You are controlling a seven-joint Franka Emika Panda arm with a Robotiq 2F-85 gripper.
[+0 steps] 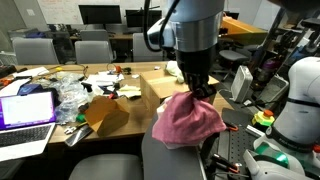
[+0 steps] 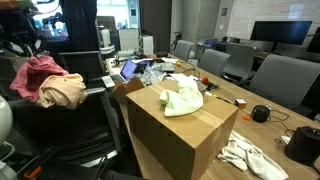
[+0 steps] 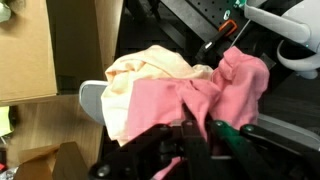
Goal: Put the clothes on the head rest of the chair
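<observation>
Draping pink cloth (image 1: 188,120) over chair head rest (image 1: 165,152), w/ gripper (image 1: 203,90) clamped tight on its top.
Lower gently, centre it across rest beside cream cloth (image 3: 140,80) lying there; release only after spreading evenly both sides.

I see the pink and cream clothes (image 2: 45,86) bunched atop the black chair (image 2: 92,112), near a cardboard box (image 2: 175,138).

A wooden table (image 1: 140,72) stretches away beside the gripper (image 1: 200,92), with a cardboard box (image 2: 175,135) standing on the end nearest it. Farther from the gripper lie an open laptop (image 1: 25,112), crumpled plastic (image 1: 70,98) and a white cloth (image 2: 250,157).
</observation>
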